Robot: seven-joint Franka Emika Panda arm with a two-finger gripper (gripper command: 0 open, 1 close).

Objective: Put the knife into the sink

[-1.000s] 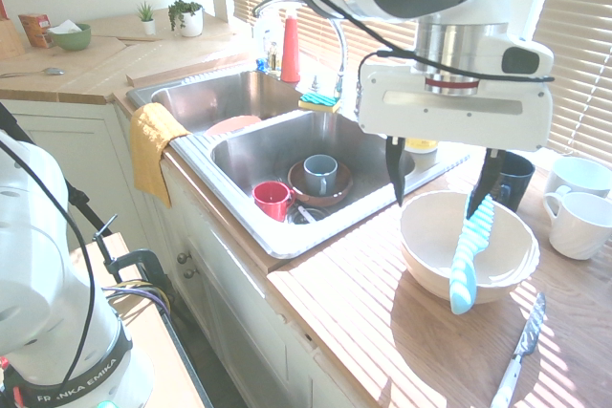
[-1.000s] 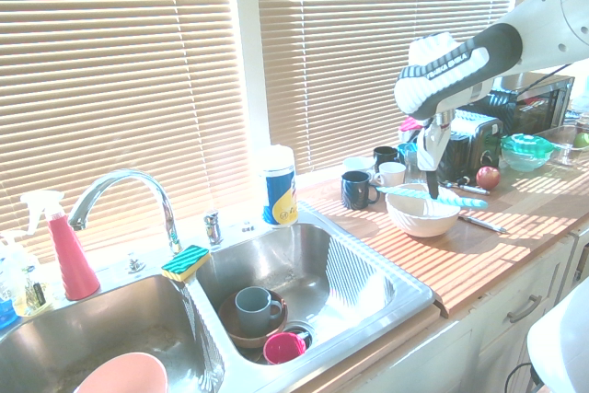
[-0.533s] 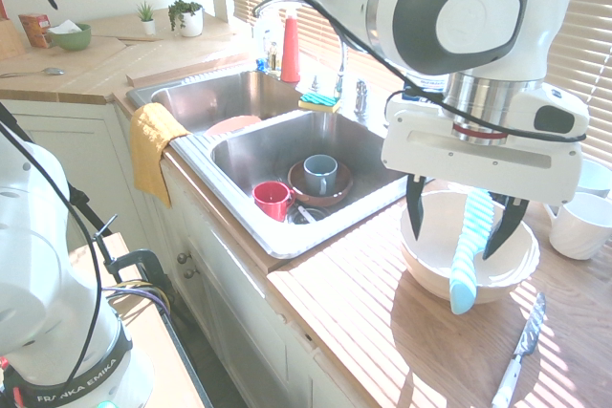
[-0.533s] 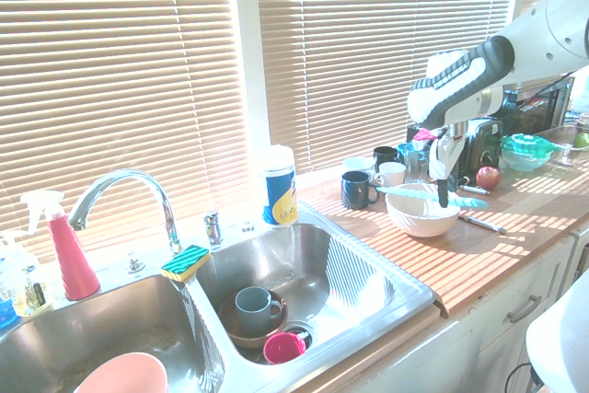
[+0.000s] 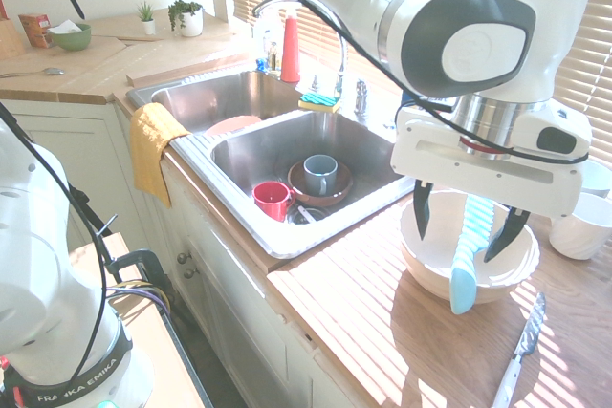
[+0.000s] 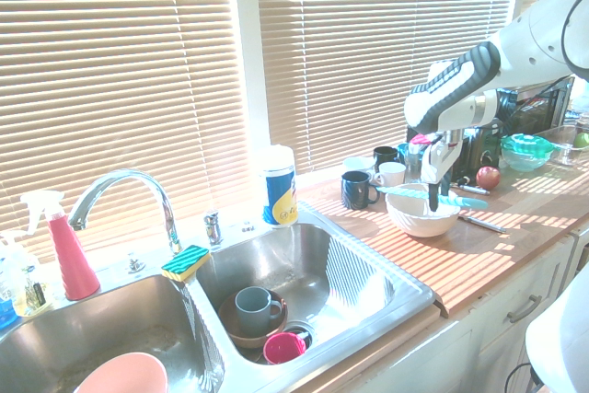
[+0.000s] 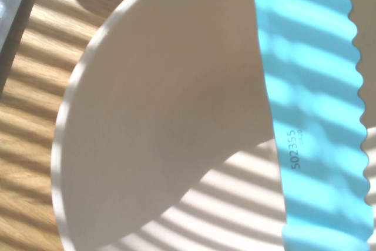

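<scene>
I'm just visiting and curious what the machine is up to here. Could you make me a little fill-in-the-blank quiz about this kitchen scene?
1. The turquoise striped knife lies across the rim of the white ____.
2. The gripper has its fingers ____, one on each side of the knife.
3. A grey mug stands in the sink beside a ____ cup.
4. A slim silver table knife lies on the wooden ____.

Missing words: bowl; open; red; counter

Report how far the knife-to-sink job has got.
Done: the gripper is down over the white bowl. In hand: its open jaws straddle the turquoise striped knife, which lies across the bowl's rim, handle overhanging; no grasp yet. Left: close on the knife, lift it, carry it to the sink and release it there, where a grey mug and red cup sit.
</scene>
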